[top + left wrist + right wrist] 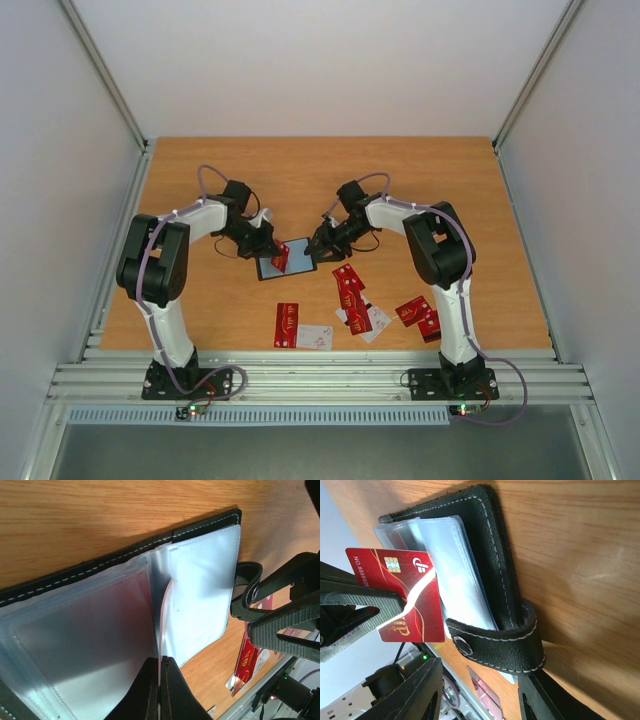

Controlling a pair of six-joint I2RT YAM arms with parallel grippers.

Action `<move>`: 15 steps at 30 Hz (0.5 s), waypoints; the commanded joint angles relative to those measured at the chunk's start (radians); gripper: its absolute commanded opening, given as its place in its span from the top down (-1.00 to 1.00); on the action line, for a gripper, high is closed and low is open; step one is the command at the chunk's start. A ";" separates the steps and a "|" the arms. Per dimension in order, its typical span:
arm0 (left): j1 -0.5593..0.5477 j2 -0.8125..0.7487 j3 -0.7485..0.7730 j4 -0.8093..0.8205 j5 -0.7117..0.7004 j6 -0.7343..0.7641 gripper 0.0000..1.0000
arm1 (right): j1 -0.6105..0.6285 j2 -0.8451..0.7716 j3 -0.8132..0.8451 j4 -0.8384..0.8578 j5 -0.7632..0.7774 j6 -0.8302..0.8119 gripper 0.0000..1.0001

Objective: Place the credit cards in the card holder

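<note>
The black card holder (290, 266) lies open on the table, its clear pockets (200, 590) facing up. My left gripper (161, 664) is shut on a red credit card (415, 597), seen edge-on at the fingertips. The card's far end rests at the pocket leaves near the holder's fold (159, 605). My right gripper (480, 680) stands open at the holder's right edge. The snap tab (495, 645) loops between its jaws and touches only the right finger (545, 695). In the top view the left gripper (272, 246) and right gripper (318, 246) flank the holder.
Several loose credit cards lie near the front edge: a red one (287, 325) beside a white one (316, 337), a red and white cluster (352, 295), and two red ones (415, 312) by the right arm's base. Grey walls enclose the table on three sides.
</note>
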 commanded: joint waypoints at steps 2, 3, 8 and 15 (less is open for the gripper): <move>0.004 -0.010 0.021 -0.025 -0.046 0.009 0.99 | 0.002 0.029 0.032 -0.011 -0.016 -0.014 0.15; 0.004 -0.006 0.021 -0.022 -0.046 0.007 0.99 | 0.002 0.030 0.032 -0.011 -0.017 -0.014 0.16; 0.003 0.001 0.017 -0.007 -0.044 -0.012 0.99 | 0.002 0.030 0.032 -0.012 -0.020 -0.017 0.16; 0.000 -0.007 0.020 -0.019 -0.065 -0.033 0.99 | 0.002 0.031 0.028 -0.015 -0.024 -0.025 0.16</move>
